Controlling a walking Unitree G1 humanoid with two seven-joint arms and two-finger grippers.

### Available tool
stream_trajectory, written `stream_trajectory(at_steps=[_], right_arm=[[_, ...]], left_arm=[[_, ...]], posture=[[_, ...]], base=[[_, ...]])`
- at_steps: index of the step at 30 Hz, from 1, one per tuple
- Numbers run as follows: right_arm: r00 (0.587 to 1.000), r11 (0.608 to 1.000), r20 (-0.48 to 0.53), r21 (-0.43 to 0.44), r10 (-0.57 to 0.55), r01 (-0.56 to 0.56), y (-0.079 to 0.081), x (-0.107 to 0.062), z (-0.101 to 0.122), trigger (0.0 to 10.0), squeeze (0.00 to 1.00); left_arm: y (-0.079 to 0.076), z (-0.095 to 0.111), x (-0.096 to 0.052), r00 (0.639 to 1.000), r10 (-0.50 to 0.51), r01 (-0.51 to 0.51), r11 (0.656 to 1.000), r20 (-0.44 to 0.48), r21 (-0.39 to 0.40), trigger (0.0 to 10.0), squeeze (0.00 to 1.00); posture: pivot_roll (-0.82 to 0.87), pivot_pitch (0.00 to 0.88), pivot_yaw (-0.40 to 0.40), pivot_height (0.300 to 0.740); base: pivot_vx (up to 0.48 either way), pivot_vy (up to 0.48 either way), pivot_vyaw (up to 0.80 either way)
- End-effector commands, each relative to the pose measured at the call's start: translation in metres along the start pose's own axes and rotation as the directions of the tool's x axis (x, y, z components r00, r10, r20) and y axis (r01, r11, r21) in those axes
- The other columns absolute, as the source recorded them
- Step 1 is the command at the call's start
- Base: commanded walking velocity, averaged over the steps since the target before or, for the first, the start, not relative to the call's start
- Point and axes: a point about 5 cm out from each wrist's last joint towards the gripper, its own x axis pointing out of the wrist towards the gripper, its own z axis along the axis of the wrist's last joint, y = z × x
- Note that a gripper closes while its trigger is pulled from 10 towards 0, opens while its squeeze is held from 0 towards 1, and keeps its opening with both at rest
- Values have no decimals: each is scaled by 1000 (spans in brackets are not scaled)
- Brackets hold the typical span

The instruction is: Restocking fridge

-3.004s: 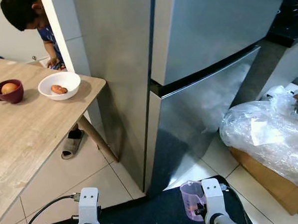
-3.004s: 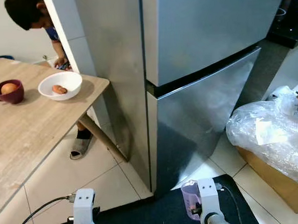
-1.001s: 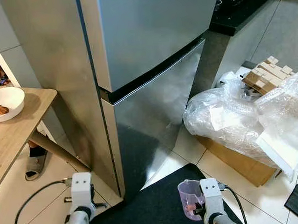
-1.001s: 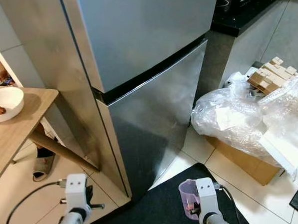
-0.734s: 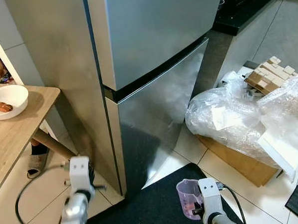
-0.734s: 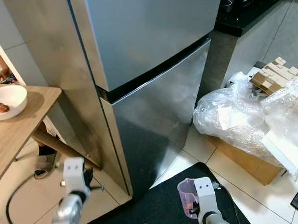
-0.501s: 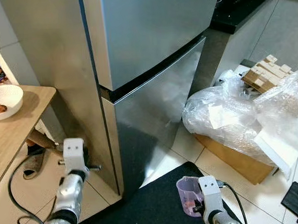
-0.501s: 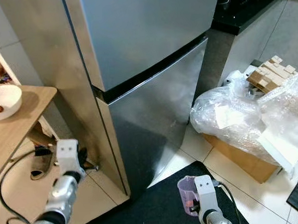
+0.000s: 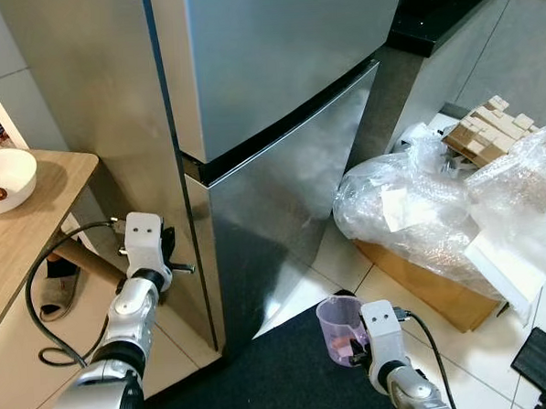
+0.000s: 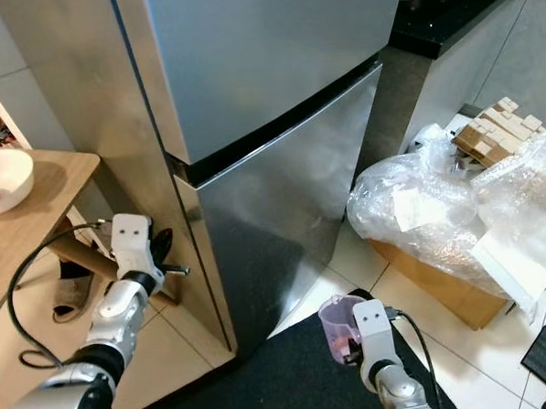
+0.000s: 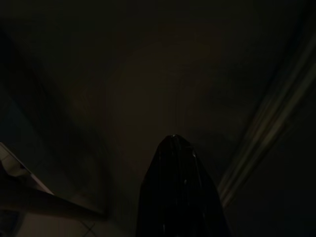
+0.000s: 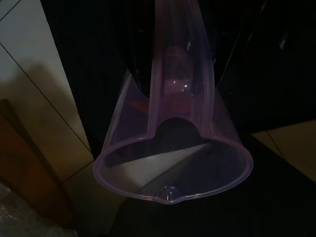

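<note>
Pale floor tiles and a dark mat lie before a closed steel fridge. At far left a wooden counter carries a white bowl with a brownish piece of food in it. Next comes the left gripper, raised close against the fridge's left side near the seam between its two doors; I cannot tell how its jaws stand, the wrist view being nearly black. Right of the fridge, the right gripper hangs low over the mat, its jaws closed on a clear purple measuring cup with something reddish inside. At far right sits bubble wrap over a cardboard box. The risk, I judge: pulling the door with the left arm could jolt the body and tip the cup.
</note>
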Motion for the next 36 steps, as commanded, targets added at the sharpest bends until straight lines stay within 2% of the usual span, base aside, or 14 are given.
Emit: stream_trajectory(at_steps=[1, 3, 4, 5, 6, 14, 19, 24, 36], right_arm=[[1000, 1000, 0, 6, -10, 10, -4, -4, -5, 10000, 0], [1000, 1000, 2, 7, -10, 10, -4, -4, -5, 10000, 0], [1000, 1000, 4, 8, -12, 12, -5, -5, -6, 10000, 0], [1000, 1000, 6, 8, -13, 13, -6, -5, -7, 10000, 0], [1000, 1000, 7, 9, -15, 15, -7, -6, -7, 10000, 0], [1000, 1000, 8, 10, -21, 21, -9, -7, -8, 10000, 0], [1000, 1000, 19, 11, -25, 24, -9, -6, -6, 10000, 0], [999, 1000, 23, 14, -27, 26, -9, -6, -5, 10000, 0], [999, 999, 25, 15, -31, 31, -10, -6, -5, 10000, 0]], left_arm=[[9, 3, 1, 1000, 3, -3, 1000, -17, 13, 0, 0], [10, 4, 2, 1000, 0, 0, 1000, -15, 13, 0, 0], [13, 8, 3, 1000, -7, 7, 1000, -8, -1, 8118, 0], [16, 11, 4, 1000, -12, 12, 1000, -2, -12, 8118, 0], [20, 15, 5, 1000, -23, 23, 1000, 1, -17, 10000, 0], [25, 26, 9, 996, -90, 90, 996, 6, 4, 10000, 0], [19, 39, 15, 967, -255, 255, 967, 9, 7, 10000, 0], [10, 39, 16, 939, -343, 343, 939, 3, 16, 10000, 0], [-8, 42, 17, 878, -477, 478, 878, 26, -15, 10000, 0]], posture=[[-131, 133, -39, 740], [-131, 133, -39, 740], [-134, 138, -36, 740], [-134, 138, -36, 740], [-136, 142, -34, 740], [-136, 143, -34, 740], [-138, 142, -30, 740], [-134, 139, -28, 740], [-135, 139, -27, 740]], base=[[0, 0, 0], [0, 0, 0], [0, 0, 0], [0, 0, 0], [0, 0, 0], [0, 0, 0], [0, 0, 0], [0, 0, 0], [0, 0, 0]])
